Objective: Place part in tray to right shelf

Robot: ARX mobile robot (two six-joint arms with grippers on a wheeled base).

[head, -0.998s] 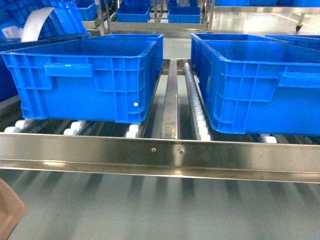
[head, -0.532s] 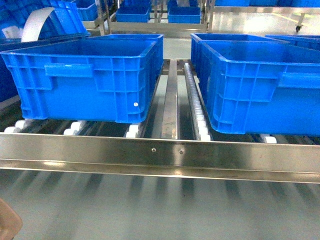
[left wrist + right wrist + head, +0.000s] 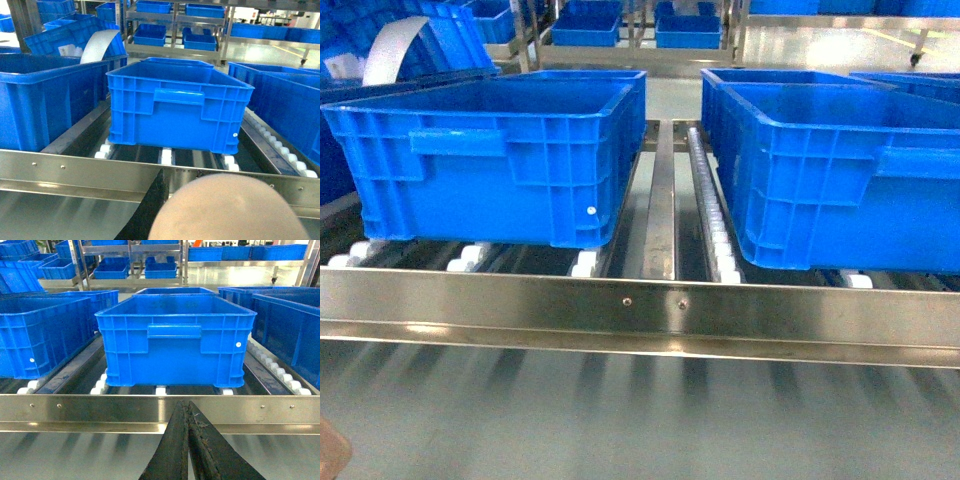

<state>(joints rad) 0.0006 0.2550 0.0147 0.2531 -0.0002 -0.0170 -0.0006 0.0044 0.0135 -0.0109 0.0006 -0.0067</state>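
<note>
1. Head view: cream-beige glossy plastic tray [image 3: 330, 450] has sunk lower at the bottom-left corner since the earlier frame; only a sliver shows. Two large blue ribbed crates [image 3: 490, 150] sit on the steel roller shelf [image 3: 640, 300].
2. Left wrist view: tray's rounded beige surface fills the foreground; left hand [image 3: 150, 210] mostly hidden, cannot tell its state.
3. Right wrist view: right hand [image 3: 188, 440] closed, fingers pressed together, empty. Small blue part not visible.

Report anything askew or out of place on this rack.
One blue crate at far left in the left wrist view sits tilted, with a pale curved sheet leaning against it. The front crates sit square on the rollers.
</note>
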